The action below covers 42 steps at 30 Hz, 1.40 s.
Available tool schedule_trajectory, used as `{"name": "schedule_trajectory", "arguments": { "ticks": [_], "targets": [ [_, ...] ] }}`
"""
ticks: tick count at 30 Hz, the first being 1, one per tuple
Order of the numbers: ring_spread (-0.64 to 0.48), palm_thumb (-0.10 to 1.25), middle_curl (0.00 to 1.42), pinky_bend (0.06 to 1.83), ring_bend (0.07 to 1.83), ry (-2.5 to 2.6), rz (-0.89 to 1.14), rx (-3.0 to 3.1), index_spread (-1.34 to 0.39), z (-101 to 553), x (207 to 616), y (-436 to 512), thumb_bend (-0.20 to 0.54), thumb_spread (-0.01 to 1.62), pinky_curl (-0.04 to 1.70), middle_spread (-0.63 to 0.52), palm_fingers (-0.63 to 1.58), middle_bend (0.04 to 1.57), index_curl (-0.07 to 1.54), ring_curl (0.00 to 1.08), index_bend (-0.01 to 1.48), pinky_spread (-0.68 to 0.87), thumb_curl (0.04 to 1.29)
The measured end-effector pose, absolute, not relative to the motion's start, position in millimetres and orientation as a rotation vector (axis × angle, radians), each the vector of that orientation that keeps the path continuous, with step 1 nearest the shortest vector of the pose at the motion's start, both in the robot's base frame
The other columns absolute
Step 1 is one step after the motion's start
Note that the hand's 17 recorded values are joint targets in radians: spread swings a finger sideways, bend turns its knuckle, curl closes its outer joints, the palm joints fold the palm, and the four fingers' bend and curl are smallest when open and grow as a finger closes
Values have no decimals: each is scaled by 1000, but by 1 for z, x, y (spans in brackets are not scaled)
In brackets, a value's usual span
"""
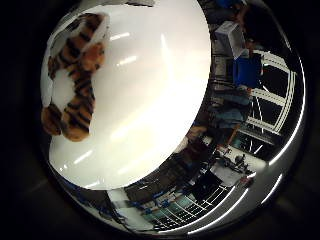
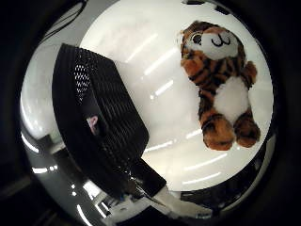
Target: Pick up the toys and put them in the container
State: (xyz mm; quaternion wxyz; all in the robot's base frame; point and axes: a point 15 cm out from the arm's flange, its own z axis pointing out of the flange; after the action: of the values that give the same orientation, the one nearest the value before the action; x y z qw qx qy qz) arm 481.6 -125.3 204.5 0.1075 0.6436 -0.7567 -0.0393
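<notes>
On white table (image 2: 141, 42): tiger toy (image 2: 218, 84) near black mesh container (image 2: 99, 117).

A plush tiger (image 2: 220, 84) lies face-up on the white table (image 2: 155, 56) beside a black mesh container (image 2: 96, 117).

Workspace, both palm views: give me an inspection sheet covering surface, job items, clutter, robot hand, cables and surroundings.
Surface: glossy white table, round-edged, with light reflections.
Job's things: tiger plush toy lying face up on the table; black mesh container beside it, apart from it, something small and pink inside.
Clutter: nothing seen.
Robot hand: partly visible, a pale finger at the bottom of the thumb side view.
Cables: nothing seen.
Surroundings: dim room beyond the table edge, with blue chair and shelving.
</notes>
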Motion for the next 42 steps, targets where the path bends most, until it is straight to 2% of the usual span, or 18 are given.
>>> {"name": "schedule_trajectory", "arguments": {
  "ticks": [5,15,19,21,23,27,30,32,33,36,42],
  "targets": [
    [319,351,324,691,383,-2181,-210,1851,-83,188,467,-123,-25,1057,289,265,7,197,254,251,151,526,279],
    [320,360,328,710,382,-2165,-241,1814,-79,167,464,-132,-23,1049,286,263,15,207,250,251,147,536,282],
    [305,464,343,715,420,-2172,-236,1809,-78,167,465,-133,-4,1077,281,219,83,250,242,258,141,536,297],
    [249,568,366,721,502,-2175,-227,1804,-85,168,466,-134,1,1103,275,133,183,311,233,279,131,514,318],
    [147,638,393,734,586,-2164,-201,1797,-90,170,467,-138,-2,1111,273,40,256,366,229,304,130,437,335],
    [-148,765,484,752,794,-2160,-185,1780,-142,172,466,-141,-7,1098,273,-137,346,507,255,388,175,107,365],
    [-273,835,567,837,962,-2148,-177,1781,-195,172,466,-142,-8,1073,310,-228,414,590,287,470,194,-141,390],
    [-333,880,646,978,1062,-2132,-163,1773,-232,170,465,-145,-10,1048,365,-284,452,642,319,533,198,-284,405],
    [-357,906,692,1123,1119,-2120,-155,1768,-266,170,464,-146,-11,1031,423,-317,500,663,338,568,203,-324,414],
    [-388,958,848,1386,1265,-2079,-144,1749,-346,168,459,-149,-13,996,584,-402,477,728,423,685,295,-341,429],
    [-395,1066,1173,1583,1504,-2052,-141,1747,-496,166,458,-147,-8,976,814,-525,386,932,729,867,719,-284,447]
  ]
}}
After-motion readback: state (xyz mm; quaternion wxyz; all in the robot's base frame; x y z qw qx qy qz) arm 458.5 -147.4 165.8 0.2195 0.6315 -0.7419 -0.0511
